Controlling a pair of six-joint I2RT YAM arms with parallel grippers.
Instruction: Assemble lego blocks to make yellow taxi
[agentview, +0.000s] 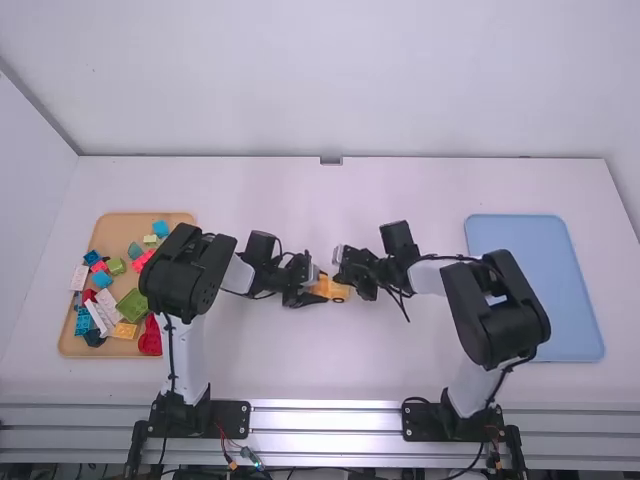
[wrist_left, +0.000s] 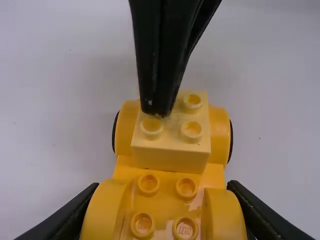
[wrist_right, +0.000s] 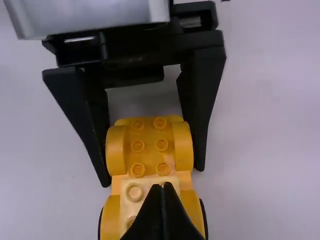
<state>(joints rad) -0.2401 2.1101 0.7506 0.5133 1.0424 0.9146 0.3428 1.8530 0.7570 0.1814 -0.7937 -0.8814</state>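
Note:
My left gripper (agentview: 308, 290) is closed on the orange-yellow car base (agentview: 338, 291) near the table's middle. In the left wrist view my left gripper (wrist_left: 164, 215) holds the studded end of the car base (wrist_left: 167, 186) between its fingers. A pale yellow block (wrist_left: 172, 146) sits crosswise on the base between two wheels. My right gripper (agentview: 345, 272) is over the car; its fingertips are together in the right wrist view, where the right gripper (wrist_right: 164, 187) touches or almost touches the top of the pale yellow block (wrist_right: 133, 200), covering some studs.
A wooden tray (agentview: 70, 345) of mixed coloured blocks stands on the left, partly under the left arm. On the right lies a blue tray (agentview: 540, 290), with the right arm reaching over its near left edge. The two grippers are close together.

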